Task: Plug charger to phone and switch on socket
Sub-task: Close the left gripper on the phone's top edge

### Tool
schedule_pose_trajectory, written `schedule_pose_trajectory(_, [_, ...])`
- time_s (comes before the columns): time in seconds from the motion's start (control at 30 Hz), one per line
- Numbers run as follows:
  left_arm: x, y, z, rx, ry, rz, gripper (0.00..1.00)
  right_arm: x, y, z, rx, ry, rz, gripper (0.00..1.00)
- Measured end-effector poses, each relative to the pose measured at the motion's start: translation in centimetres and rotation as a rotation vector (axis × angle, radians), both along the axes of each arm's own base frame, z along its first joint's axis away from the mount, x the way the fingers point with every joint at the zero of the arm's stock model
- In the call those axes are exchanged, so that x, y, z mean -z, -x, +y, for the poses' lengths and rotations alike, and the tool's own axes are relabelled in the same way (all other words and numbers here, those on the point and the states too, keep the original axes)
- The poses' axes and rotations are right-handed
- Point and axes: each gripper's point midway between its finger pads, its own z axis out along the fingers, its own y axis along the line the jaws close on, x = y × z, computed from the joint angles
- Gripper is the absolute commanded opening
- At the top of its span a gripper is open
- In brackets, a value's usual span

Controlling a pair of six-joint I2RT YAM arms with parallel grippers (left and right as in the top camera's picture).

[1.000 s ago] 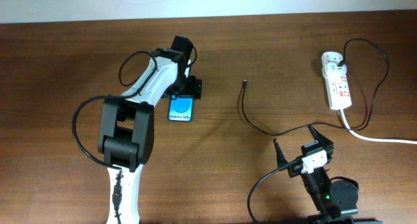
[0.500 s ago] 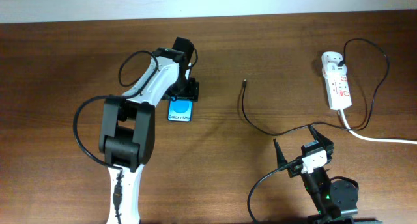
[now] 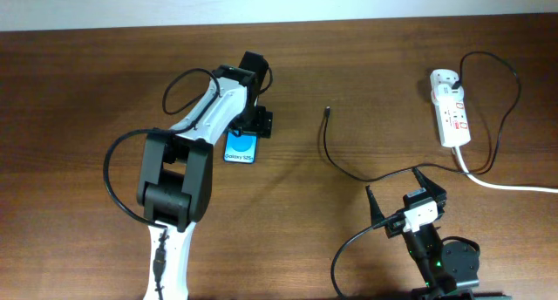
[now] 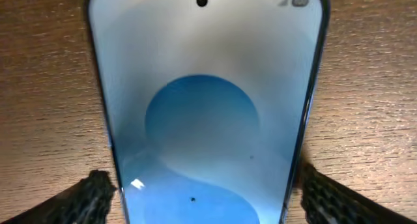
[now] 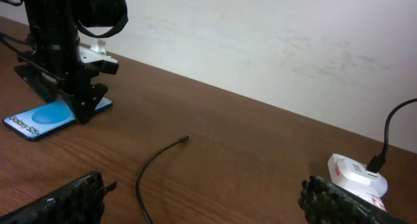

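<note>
The phone point(image 3: 241, 148) lies flat on the table with a bright blue screen and "Galaxy" text at its near end; it fills the left wrist view point(image 4: 202, 113) and shows in the right wrist view point(image 5: 45, 116). My left gripper point(image 3: 255, 121) point(image 4: 202, 188) is open over the phone's far end, one finger beside each long edge. The charger cable point(image 3: 336, 160) lies loose, its connector tip point(image 3: 327, 111) point(image 5: 184, 139) pointing away from me, right of the phone. The white socket point(image 3: 451, 117) point(image 5: 355, 175) sits at the far right with a black plug in it. My right gripper point(image 3: 393, 181) point(image 5: 205, 191) is open and empty near the front.
The socket's thick white cord point(image 3: 514, 187) runs off to the right. The charger cable loops behind the socket point(image 3: 510, 82) and passes close to my right gripper. A pale wall point(image 5: 260, 35) stands behind the table's far edge.
My left gripper has shifted slightly right, and the phone has turned a little with it. The right arm, cable and socket have not moved.
</note>
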Motion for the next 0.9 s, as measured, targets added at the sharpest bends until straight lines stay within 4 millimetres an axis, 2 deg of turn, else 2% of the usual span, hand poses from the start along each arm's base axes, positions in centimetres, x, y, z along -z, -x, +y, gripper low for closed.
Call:
schedule_pose_trajectory(0.2, [0.0,0.0,-0.1,0.001,0.001,-0.001,0.97,0.0,0.0,0.0,0.0,0.0,0.0,0.98])
schedule_pose_trajectory(0.37, [0.0,0.0,-0.1,0.001,0.002,-0.002,1.0,0.0,0.0,0.0,0.0,0.0,0.0,0.98])
schedule_pose_trajectory(0.67, [0.2,-1.2,-0.8,0.003,0.032,-0.053,0.99,0.0,0.0,0.0,0.0,0.0,0.0,0.98])
schedule_pose_trajectory(0.9, [0.3,-1.2,-0.8,0.004,0.035,-0.058,0.99,0.0,0.0,0.0,0.0,0.0,0.0,0.98])
